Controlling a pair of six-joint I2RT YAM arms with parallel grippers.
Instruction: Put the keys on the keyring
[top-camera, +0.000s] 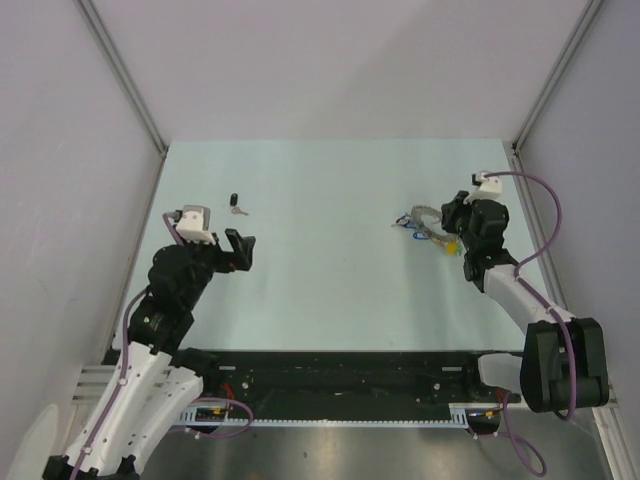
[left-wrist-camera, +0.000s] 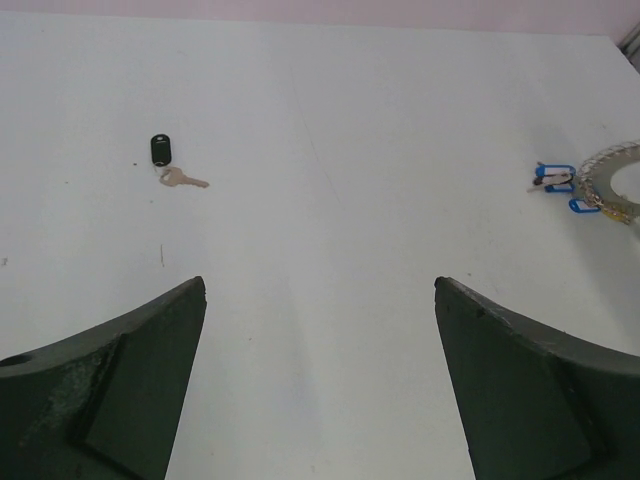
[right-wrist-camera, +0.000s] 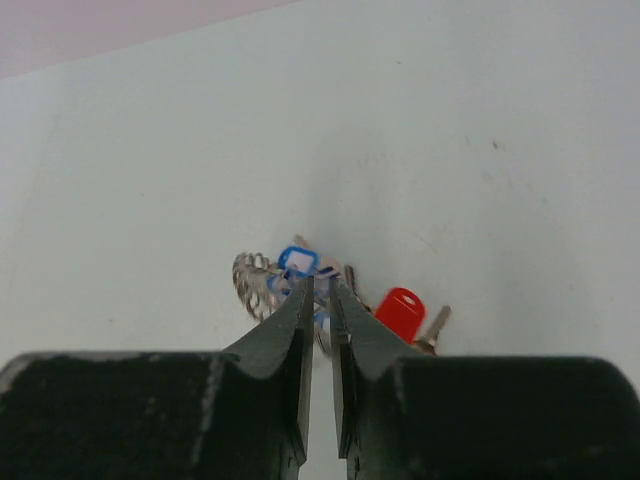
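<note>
At centre right, the right gripper (top-camera: 451, 217) was found nearly closed above the keyring (top-camera: 424, 222); the left gripper (top-camera: 241, 250) was spread apart.

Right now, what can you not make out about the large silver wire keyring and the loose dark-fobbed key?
Right wrist view: the right gripper covers the near part of the silver wire keyring.
There too, a finger hides the lower part of the red-headed key.
Left wrist view: the right edge cuts off the keyring.
Top view: the dark-fobbed key is too small for detail.
</note>
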